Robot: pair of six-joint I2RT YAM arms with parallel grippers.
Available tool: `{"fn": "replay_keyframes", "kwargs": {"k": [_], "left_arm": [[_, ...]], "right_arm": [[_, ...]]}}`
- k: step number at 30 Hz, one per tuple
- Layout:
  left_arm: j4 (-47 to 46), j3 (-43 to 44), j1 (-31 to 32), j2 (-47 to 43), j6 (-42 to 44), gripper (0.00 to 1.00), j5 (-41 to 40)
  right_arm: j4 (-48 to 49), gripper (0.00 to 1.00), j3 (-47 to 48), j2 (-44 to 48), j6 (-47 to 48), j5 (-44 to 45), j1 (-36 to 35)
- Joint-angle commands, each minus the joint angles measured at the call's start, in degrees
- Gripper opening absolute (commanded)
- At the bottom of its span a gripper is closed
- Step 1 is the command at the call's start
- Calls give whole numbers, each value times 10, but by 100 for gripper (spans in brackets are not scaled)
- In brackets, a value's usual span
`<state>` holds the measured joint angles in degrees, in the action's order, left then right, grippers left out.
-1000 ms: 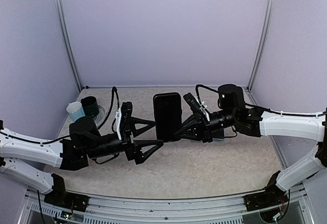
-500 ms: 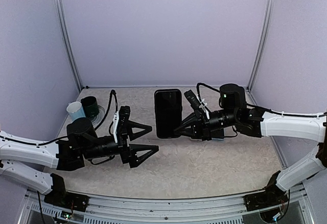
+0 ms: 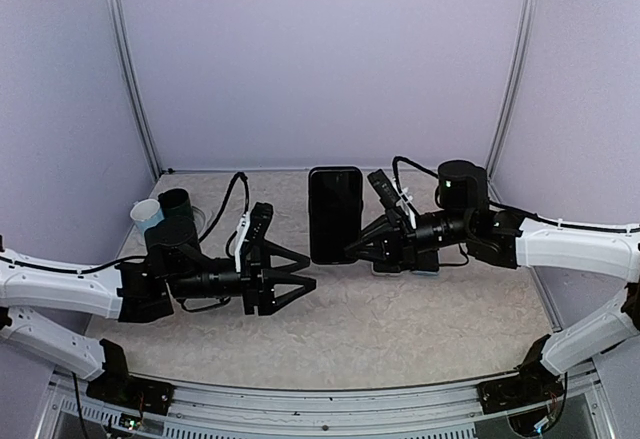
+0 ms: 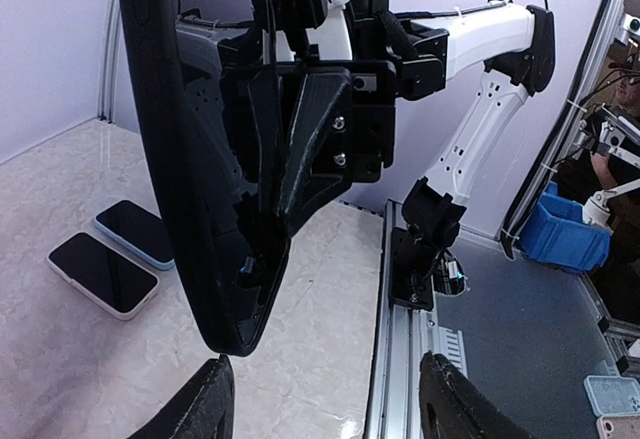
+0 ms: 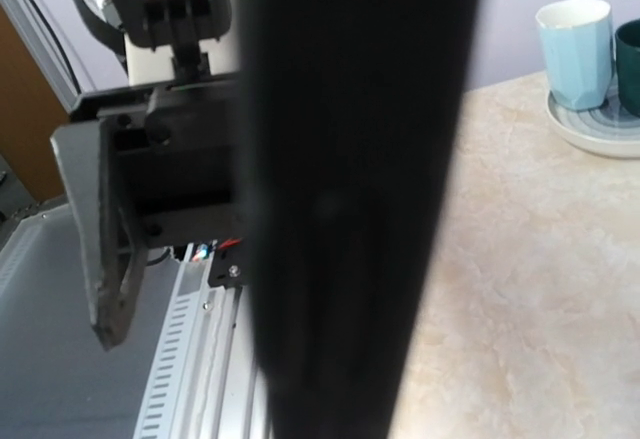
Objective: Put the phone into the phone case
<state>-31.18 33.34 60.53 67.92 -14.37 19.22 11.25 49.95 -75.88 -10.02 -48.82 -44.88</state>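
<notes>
A black phone case [image 3: 335,214] is held upright above the table's middle. Its glossy dark face looks like the phone's screen, so the phone seems to sit inside it. My right gripper [image 3: 354,251] is shut on its lower right edge. In the left wrist view the case [image 4: 170,159] shows edge-on, with the right gripper's black fingers [image 4: 300,149] clamped on it. My left gripper [image 3: 311,269] hangs to the lower left of the case, apart from it. It is open, with nothing between its fingertips [image 4: 215,399]. The case [image 5: 350,199] blocks the middle of the right wrist view.
A light blue cup [image 3: 147,217] and a dark green cup [image 3: 178,207] stand on a plate at the back left. Two more phones, one in a white case [image 4: 103,274] and one in a light blue case [image 4: 137,233], lie flat under the right arm. A metal rail [image 4: 400,359] runs along the table's near edge.
My left gripper has sunk slightly beside the black case, and its fingers have come closer together. The right gripper has carried the case slightly up and to the right.
</notes>
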Motion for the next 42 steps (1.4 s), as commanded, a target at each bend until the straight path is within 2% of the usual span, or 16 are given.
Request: {"fn": "replay_keyframes", "kwargs": {"k": [1,6,11,15,19,25,27,28,29,31,40,41,42], "left_arm": [[11,32,4,13,21,62,2],[-12,38,-10,36,25,54,-29],[-35,58,-23,61,22,50,23],[-46,62,-31,76,21,48,25],[-61,67,-35,83,11,40,48],[-43,89,-26,100,21,39,68],[-41,92,-25,101,22,33,68],[-42,93,-24,100,23,27,69],[-41,94,-23,100,24,20,68],[-38,95,-21,99,28,0,61],[-75,55,-19,79,18,0,21],[-67,57,-20,75,21,4,22],[-59,59,-21,72,24,26,22]], "right_arm": [[53,0,6,22,-6,-24,3],[68,0,3,23,-12,-52,3],[72,0,1,22,-7,-72,4],[82,0,-3,22,-8,-95,3],[67,0,-1,20,0,-94,4],[65,0,-2,18,3,-94,3],[64,0,-2,18,4,-93,3],[62,0,-1,18,6,-93,4],[61,0,0,17,6,-93,3],[60,0,-2,18,6,-92,3],[54,0,-4,23,6,-79,3],[49,0,-3,23,9,-76,3],[43,0,-2,23,13,-75,3]]}}
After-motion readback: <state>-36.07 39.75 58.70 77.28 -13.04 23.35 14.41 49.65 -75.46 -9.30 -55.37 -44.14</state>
